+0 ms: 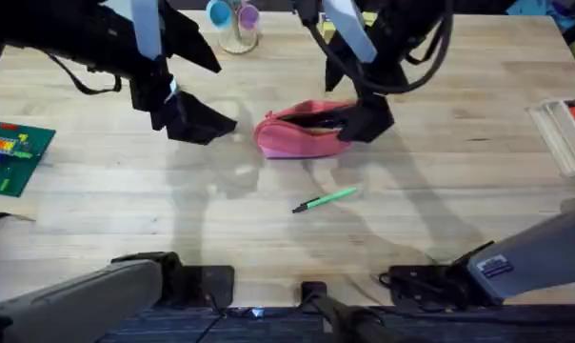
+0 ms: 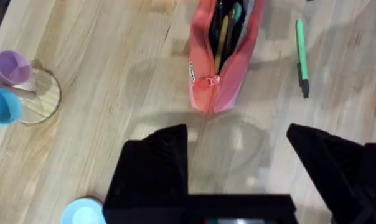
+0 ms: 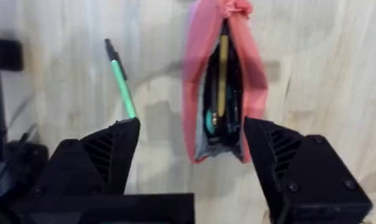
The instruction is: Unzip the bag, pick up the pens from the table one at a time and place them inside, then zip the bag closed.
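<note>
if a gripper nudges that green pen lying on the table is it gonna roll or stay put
The green pen looks slim and round, lying flat on the smooth wooden table, so a sideways nudge would probably roll it. It seems stiff and light, likely lifting as one piece. Its narrow barrel may slip unless pinched near the middle.

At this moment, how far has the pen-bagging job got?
The bag is unzipped, with pens already showing inside. One green pen lies on the table. Both the left gripper and right gripper are open and empty near the bag. Left: bag that pen, then zip.
</note>
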Motion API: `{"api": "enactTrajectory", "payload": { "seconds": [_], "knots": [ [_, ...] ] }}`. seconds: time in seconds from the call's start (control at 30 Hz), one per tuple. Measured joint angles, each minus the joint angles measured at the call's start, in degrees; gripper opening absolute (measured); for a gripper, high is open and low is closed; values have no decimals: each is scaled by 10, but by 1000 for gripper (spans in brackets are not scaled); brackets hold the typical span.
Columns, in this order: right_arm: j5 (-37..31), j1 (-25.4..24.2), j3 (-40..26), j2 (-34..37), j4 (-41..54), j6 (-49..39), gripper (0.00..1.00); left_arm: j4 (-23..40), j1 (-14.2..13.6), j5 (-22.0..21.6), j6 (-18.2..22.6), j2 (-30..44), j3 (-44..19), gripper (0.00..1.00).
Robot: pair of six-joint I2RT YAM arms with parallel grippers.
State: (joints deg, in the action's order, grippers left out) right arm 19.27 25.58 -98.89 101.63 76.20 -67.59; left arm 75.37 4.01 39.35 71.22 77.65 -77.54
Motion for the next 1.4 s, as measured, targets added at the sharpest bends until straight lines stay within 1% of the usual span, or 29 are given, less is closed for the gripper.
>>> {"api": "enactTrajectory", "payload": {
  "seconds": [0.23,0.4,0.47,0.57,0.73,0.87,1.0,1.07,1.1,1.17,1.2,1.23,1.33,1.4],
  "knots": [
    [0,0,0,-31,15,0,996,0,0,0,0,0,0,994],
    [0,0,1,-72,19,0,996,0,0,0,0,0,0,993],
    [0,0,12,-94,14,0,996,0,0,0,0,0,0,994],
    [0,0,55,-132,0,-2,996,0,0,0,0,0,0,994],
    [0,0,152,-199,-29,-2,996,0,0,0,0,0,0,993],
    [0,0,216,-249,-47,-2,996,0,0,0,0,0,0,993],
    [-2,14,271,-287,-64,-4,996,0,0,0,0,0,0,993],
    [-2,30,297,-296,-76,-5,996,0,0,0,0,0,0,993],
    [-7,58,331,-296,-92,-14,995,0,0,0,0,0,0,993],
    [-20,77,349,-295,-101,-18,996,0,0,0,0,0,0,993],
    [-29,87,357,-294,-106,-19,996,0,0,0,0,0,0,993],
    [-52,109,373,-293,-120,-22,995,0,0,0,0,0,0,993],
    [-64,117,381,-291,-134,-25,995,0,0,0,0,0,0,993],
    [-72,117,382,-265,-145,-27,996,0,0,0,0,0,0,993]
  ]
}}
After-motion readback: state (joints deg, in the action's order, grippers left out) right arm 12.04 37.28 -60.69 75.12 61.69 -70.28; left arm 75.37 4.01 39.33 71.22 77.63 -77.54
